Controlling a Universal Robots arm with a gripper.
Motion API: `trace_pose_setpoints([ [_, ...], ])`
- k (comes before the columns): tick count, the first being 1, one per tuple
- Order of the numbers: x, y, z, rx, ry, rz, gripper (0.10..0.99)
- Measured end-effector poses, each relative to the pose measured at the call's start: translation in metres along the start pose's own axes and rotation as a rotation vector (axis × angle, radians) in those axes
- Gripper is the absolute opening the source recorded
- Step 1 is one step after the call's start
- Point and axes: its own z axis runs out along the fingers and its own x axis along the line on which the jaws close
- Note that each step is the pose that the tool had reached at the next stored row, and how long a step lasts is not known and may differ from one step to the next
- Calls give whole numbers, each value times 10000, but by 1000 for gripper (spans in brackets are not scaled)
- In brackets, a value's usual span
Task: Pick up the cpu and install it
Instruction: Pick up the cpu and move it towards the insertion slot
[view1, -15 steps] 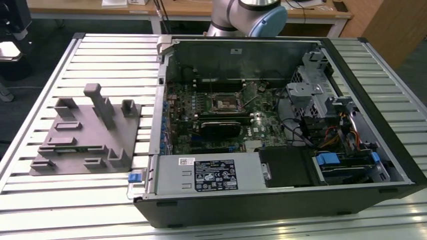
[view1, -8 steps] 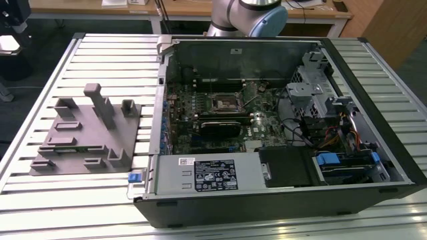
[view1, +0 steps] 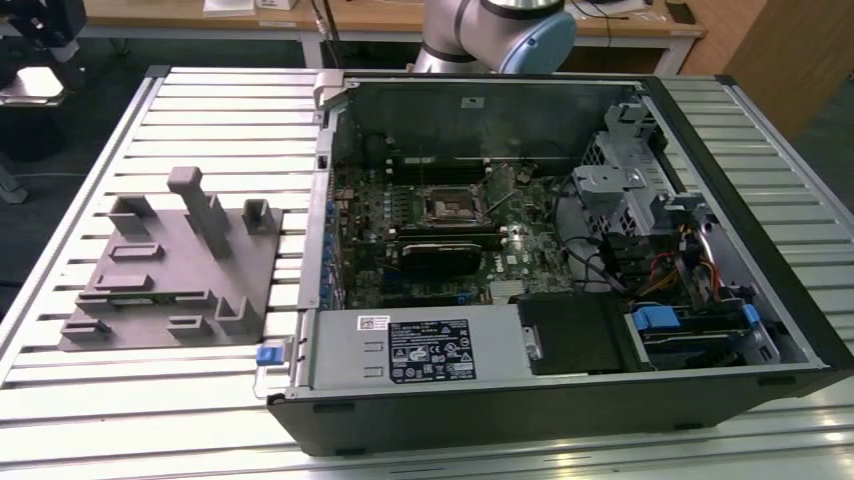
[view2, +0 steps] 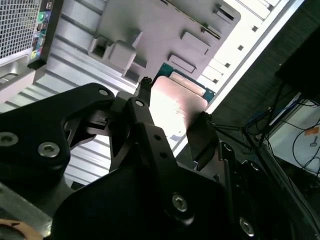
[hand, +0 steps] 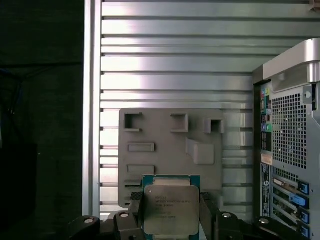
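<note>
In both wrist views my gripper (hand: 170, 214) is shut on the cpu (hand: 170, 207), a thin square chip with a pale metal top and a green rim. One black finger (hand: 134, 212) presses each of two opposite edges. The second wrist view shows the same grip (view2: 175, 114) on the cpu (view2: 177, 100) from behind the fingers (view2: 202, 134). The chip hangs well above the grey fixture block (hand: 170, 145), near that block's edge. The black motherboard socket (view1: 450, 205) lies inside the open computer case (view1: 747, 300), with its frame bare.
The grey fixture block (view1: 174, 265) sits on the slatted aluminium table (view1: 80, 410), on the exterior view's left of the case. Drive cages and cables (view1: 641, 200) crowd the case's right side. The arm's joint (view1: 514, 30) stands behind the case. The table's edge (hand: 89, 100) runs beside the fixture.
</note>
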Motion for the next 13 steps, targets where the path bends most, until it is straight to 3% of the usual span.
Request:
trace_pose_setpoints([
  [8,-339,6,13,-1,0,0,537],
  [13,-449,7,23,-4,0,0,537],
])
